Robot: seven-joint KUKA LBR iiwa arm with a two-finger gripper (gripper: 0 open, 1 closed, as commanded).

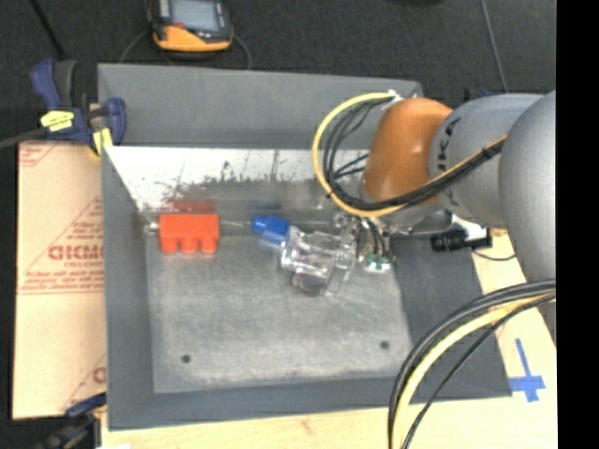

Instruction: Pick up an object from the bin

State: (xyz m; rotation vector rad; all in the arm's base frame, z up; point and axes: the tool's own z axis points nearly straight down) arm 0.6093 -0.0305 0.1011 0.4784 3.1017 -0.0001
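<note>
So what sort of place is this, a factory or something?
Most likely a robotics research lab rather than a factory. A cabled robot arm reaches into a grey metal bin holding only a couple of odd test items: an orange toy-like block and a small blue-capped thing.

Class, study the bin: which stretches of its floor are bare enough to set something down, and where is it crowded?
Bare: the front half of the bin floor, from the front wall up to the orange block and gripper. Crowded: the back middle, where the blue-tipped thing lies beside the gripper.
</note>
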